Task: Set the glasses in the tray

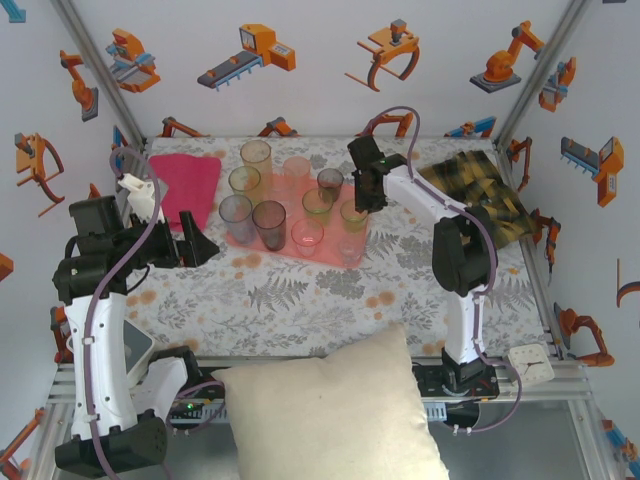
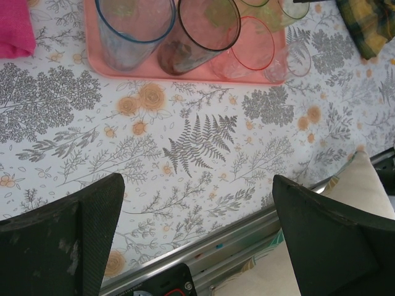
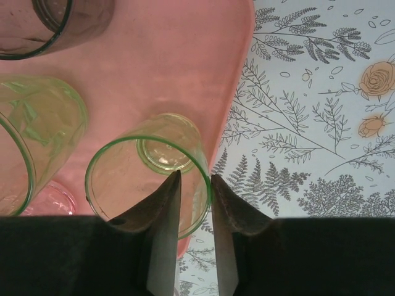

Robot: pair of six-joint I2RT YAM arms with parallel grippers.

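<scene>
The salmon-pink tray (image 1: 290, 215) lies at the middle back of the table with several tinted glasses standing on it. My right gripper (image 1: 362, 205) hangs over the tray's right edge. In the right wrist view its fingers (image 3: 195, 176) straddle the wall of a green glass (image 3: 123, 185) standing on the tray (image 3: 185, 61). One finger is inside the rim and one outside, with a gap at the inner finger, so the jaws are open. My left gripper (image 1: 195, 248) is wide open over the bare tablecloth (image 2: 197, 182). It holds nothing and is short of the tray (image 2: 91, 49).
A magenta cloth (image 1: 188, 185) lies left of the tray. A yellow-and-black plaid cloth (image 1: 485, 195) lies at the right. A cream pillow (image 1: 330, 410) rests against the table's metal front edge (image 2: 247, 234). Blue-rimmed (image 2: 133, 31) and smoky (image 2: 200, 34) glasses stand at the tray's near side.
</scene>
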